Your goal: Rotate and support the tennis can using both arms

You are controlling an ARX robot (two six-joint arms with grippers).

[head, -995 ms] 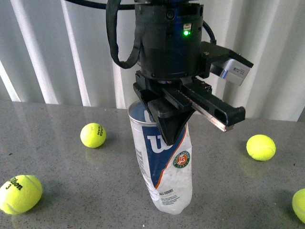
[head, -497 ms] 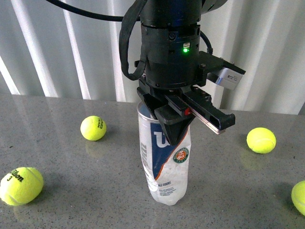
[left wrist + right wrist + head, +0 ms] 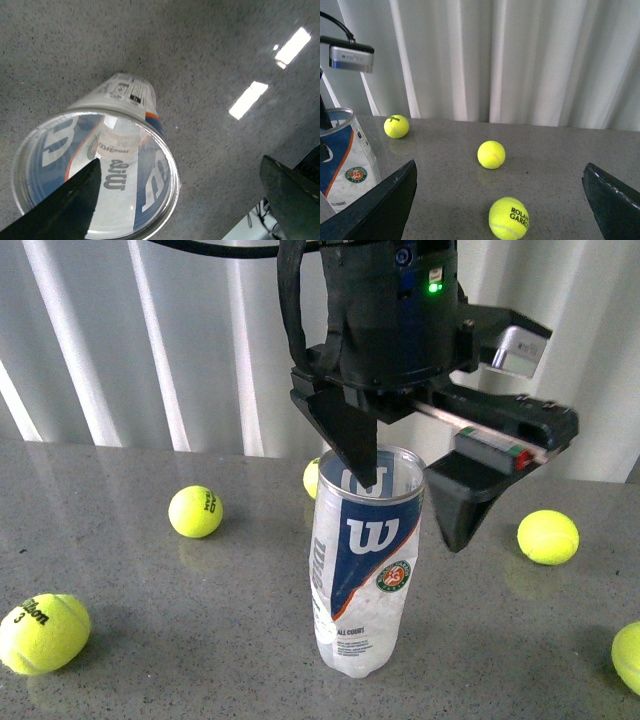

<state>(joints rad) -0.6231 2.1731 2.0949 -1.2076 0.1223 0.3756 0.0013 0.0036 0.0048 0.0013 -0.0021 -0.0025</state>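
The tennis can (image 3: pixel 365 570) stands upright on the grey speckled table (image 3: pixel 150 630), near the middle of the front view, open mouth up and the white W on its blue label facing the camera. The left gripper (image 3: pixel 413 515) hangs directly over it with its fingers spread wide. One black finger (image 3: pixel 345 435) points down at the mouth's near rim, though contact cannot be judged, and the other finger (image 3: pixel 460 505) sits just outside the can's wall at its 3 o'clock. The left wrist view looks straight down into the tennis can (image 3: pixel 120 165), and the left gripper (image 3: pixel 180 162) shows one fingertip over the rim and the other well off to the side. The right gripper (image 3: pixel 499 167) is also spread wide and holds nothing, with the tennis can (image 3: pixel 345 160) off beyond one finger. Yellow tennis balls (image 3: pixel 195 516) lie loose on the table at the can's 10, 8, 3 and 4 o'clock, and another ball (image 3: pixel 312 478) peeks out behind its rim at 11 o'clock. A white curtain (image 3: pixel 150 340) hangs behind.
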